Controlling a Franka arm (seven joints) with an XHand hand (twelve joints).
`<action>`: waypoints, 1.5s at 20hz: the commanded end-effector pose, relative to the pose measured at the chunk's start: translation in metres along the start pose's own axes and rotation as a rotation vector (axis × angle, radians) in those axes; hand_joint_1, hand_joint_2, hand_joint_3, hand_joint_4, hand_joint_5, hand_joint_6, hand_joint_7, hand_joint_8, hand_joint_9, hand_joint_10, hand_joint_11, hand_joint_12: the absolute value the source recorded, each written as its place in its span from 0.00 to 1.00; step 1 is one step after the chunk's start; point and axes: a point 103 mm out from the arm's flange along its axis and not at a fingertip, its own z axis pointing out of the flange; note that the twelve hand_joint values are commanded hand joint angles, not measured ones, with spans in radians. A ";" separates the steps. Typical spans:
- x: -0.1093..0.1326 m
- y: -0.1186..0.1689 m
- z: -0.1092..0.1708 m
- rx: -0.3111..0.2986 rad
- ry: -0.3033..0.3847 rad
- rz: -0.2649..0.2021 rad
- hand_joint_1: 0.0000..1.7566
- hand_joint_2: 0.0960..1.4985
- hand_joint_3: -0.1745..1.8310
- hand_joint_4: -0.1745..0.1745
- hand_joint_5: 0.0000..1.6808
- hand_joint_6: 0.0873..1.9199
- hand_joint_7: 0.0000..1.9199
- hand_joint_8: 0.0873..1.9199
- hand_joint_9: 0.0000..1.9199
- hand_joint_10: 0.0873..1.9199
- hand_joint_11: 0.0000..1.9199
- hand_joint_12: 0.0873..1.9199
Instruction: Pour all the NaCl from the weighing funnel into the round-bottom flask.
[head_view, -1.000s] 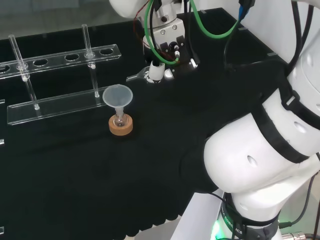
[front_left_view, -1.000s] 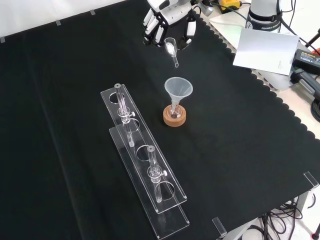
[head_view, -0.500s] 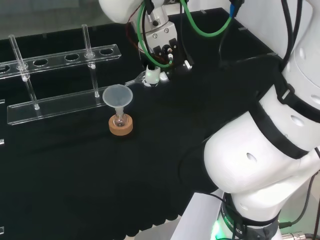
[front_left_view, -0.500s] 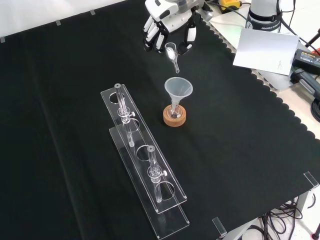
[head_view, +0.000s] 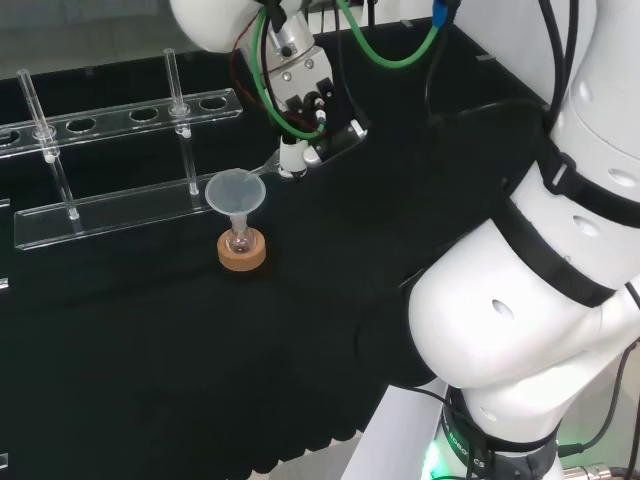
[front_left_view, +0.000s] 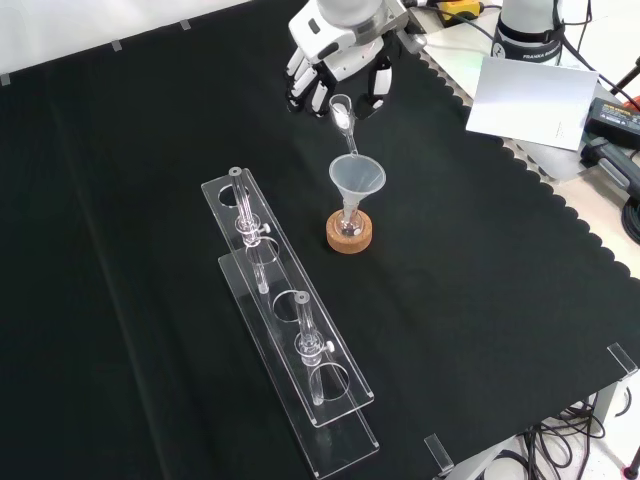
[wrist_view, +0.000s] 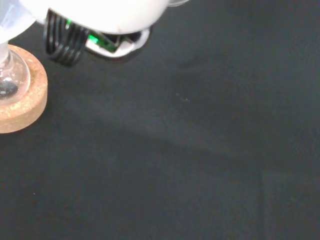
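Observation:
A small round-bottom flask (front_left_view: 348, 227) stands on a cork ring (front_left_view: 350, 236) with a clear plastic funnel (front_left_view: 357, 177) in its neck. In the head view the same flask (head_view: 239, 240), cork ring (head_view: 243, 254) and funnel (head_view: 235, 191) stand mid-bench. My hand (front_left_view: 335, 70) hangs just above and behind the funnel, fingers curled round a clear weighing funnel (front_left_view: 344, 117) with white powder in it. Its spout slants down to the plastic funnel's rim. In the head view the hand (head_view: 297, 100) holds the weighing funnel (head_view: 288, 157) right of the funnel. The wrist view shows the flask (wrist_view: 9, 80) on its cork ring (wrist_view: 25, 105).
A clear acrylic rack (front_left_view: 290, 330) holding glass tubes lies left of the flask in the front view and behind it in the head view (head_view: 110, 165). A white sheet (front_left_view: 530, 100) and cables lie off the cloth's scalloped edge at the right.
The hand has carried the weighing funnel toward the flask and lowered it, so its spout now reaches the plastic funnel's rim.

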 end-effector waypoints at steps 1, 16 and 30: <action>0.006 -0.001 -0.004 0.000 -0.049 0.009 0.64 0.38 0.43 1.00 0.76 0.33 0.25 0.30 0.41 0.21 0.34 0.58; 0.011 -0.004 -0.009 0.014 -0.117 0.034 0.64 0.38 0.43 1.00 0.75 0.33 0.25 0.30 0.41 0.21 0.35 0.58; 0.016 -0.003 -0.015 0.020 -0.164 0.043 0.64 0.38 0.43 1.00 0.75 0.33 0.25 0.30 0.41 0.20 0.37 0.56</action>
